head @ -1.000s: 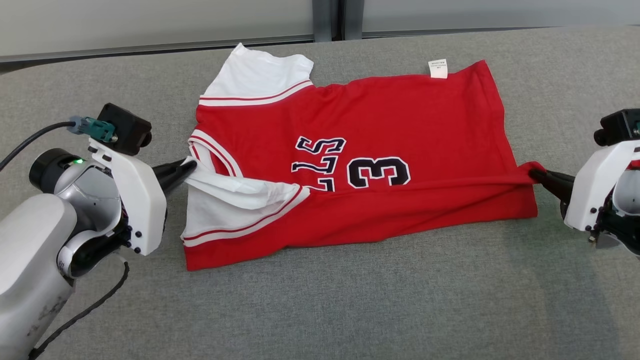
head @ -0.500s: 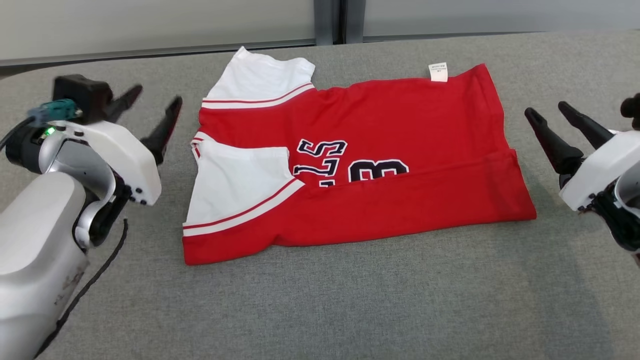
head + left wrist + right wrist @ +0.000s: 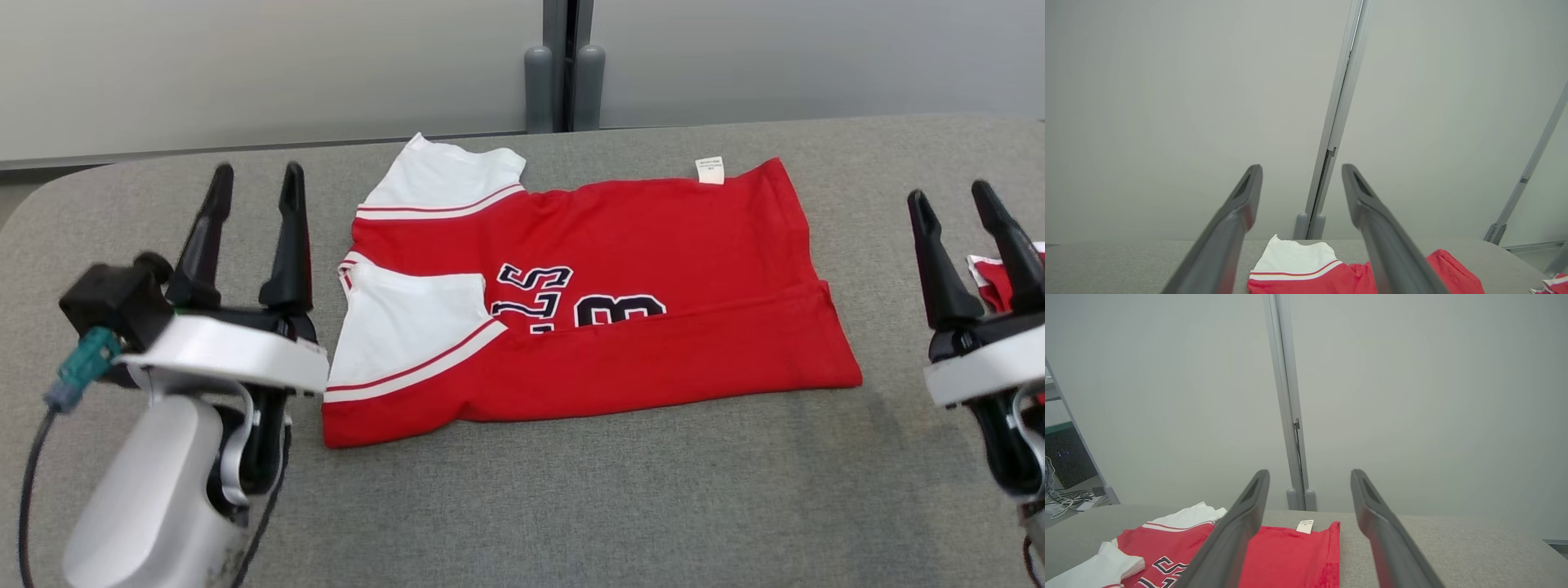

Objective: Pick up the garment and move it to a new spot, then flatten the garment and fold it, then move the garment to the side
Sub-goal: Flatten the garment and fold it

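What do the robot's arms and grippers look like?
The left gripper and right gripper each have two long, dark, tapered fingers on a white bracket. The left carries a black camera block, teal connector and black cable, on a silver-grey forearm.

I record that the left gripper (image 3: 257,169) has released the white sleeve (image 3: 408,318) and the right gripper (image 3: 949,192) the red hem (image 3: 829,327). Both now stand with jaws apart, clear of the garment (image 3: 653,237), toward the left and right edges of the table (image 3: 571,506). The sleeve and near fold have dropped flat over the lettering (image 3: 535,290), and my view from the head has tilted upward.
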